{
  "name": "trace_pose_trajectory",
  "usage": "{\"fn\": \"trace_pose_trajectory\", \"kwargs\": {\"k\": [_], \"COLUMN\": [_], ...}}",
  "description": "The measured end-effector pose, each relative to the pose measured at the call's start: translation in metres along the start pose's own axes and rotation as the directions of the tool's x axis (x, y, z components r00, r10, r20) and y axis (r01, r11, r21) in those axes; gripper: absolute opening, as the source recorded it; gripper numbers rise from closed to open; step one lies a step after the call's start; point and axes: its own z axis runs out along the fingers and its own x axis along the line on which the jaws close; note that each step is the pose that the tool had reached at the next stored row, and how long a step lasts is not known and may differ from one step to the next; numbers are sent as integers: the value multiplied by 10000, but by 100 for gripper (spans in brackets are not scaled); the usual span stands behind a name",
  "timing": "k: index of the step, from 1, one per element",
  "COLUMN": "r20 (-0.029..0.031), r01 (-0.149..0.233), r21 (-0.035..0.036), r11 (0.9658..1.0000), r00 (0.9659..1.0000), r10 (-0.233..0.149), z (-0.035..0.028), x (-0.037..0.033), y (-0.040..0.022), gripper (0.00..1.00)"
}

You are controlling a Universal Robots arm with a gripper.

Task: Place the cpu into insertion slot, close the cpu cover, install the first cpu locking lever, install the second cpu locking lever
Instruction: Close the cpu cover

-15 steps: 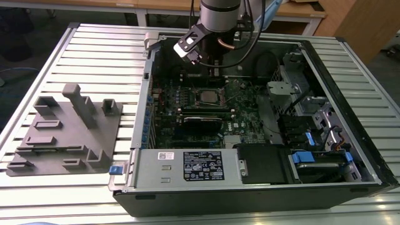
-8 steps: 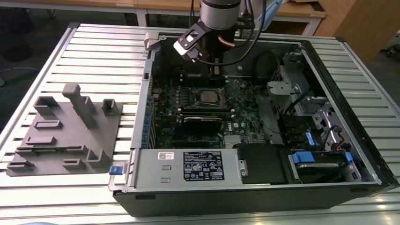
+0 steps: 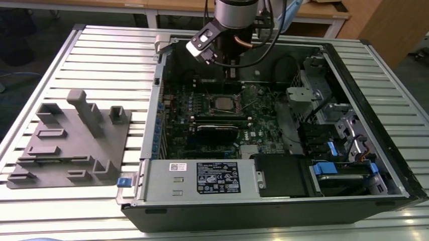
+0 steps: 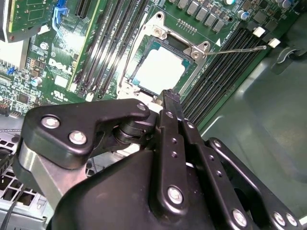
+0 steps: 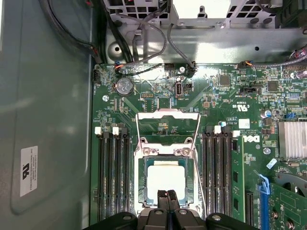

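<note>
Already seated, the cpu (image 5: pixel 165 178) lies flat in the insertion slot (image 5: pixel 142 184) on the green board (image 5: pixel 230 96), its grey top showing. The cpu cover (image 5: pixel 165 152) still looks raised beside it, prob. to be lowered so the frame can clamp the chip. The wire locking levers (image 5: pixel 168 114) appear unlatched: one rod (image 4: pixel 235 49) sticks out sideways, clear of its hook, so nothing seems to press the cover down yet.

The gripper (image 5: pixel 169 194) hangs just above the socket edge nearest the arm. Its fingers (image 5: pixel 164 195) are clenched together w/ nothing between them, which reads as a narrow tip for pushing, not grasping. In the exterior view the arm reaches down into the open pc case (image 3: pixel 375 100).
</note>
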Motion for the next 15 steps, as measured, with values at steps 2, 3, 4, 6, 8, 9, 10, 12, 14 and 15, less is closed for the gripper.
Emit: {"fn": "trace_pose_trajectory", "kwargs": {"k": [2,3,4,6,8,9,10,12,14,15], "r20": [0,0,2,0,0,1,2,3,1,1], "r01": [0,0,0,0,0,0,0,-1,0,0], "r21": [0,0,1,0,0,0,1,2,1,1], "r11": [10000,10000,10000,10000,10000,10000,10000,10000,10000,10000], "r00": [10000,10000,10000,10000,10000,10000,10000,10000,10000,10000], "r10": [0,0,0,0,0,0,0,1,0,0], "z": [-6,-7,-9,-9,-10,-11,-14,-20,-29,-35], "x": [0,0,0,0,0,0,0,0,0,0], "y": [0,0,0,1,1,1,1,1,2,2], "gripper": [11,11,11,11,11,11,11,11,11,11]}}
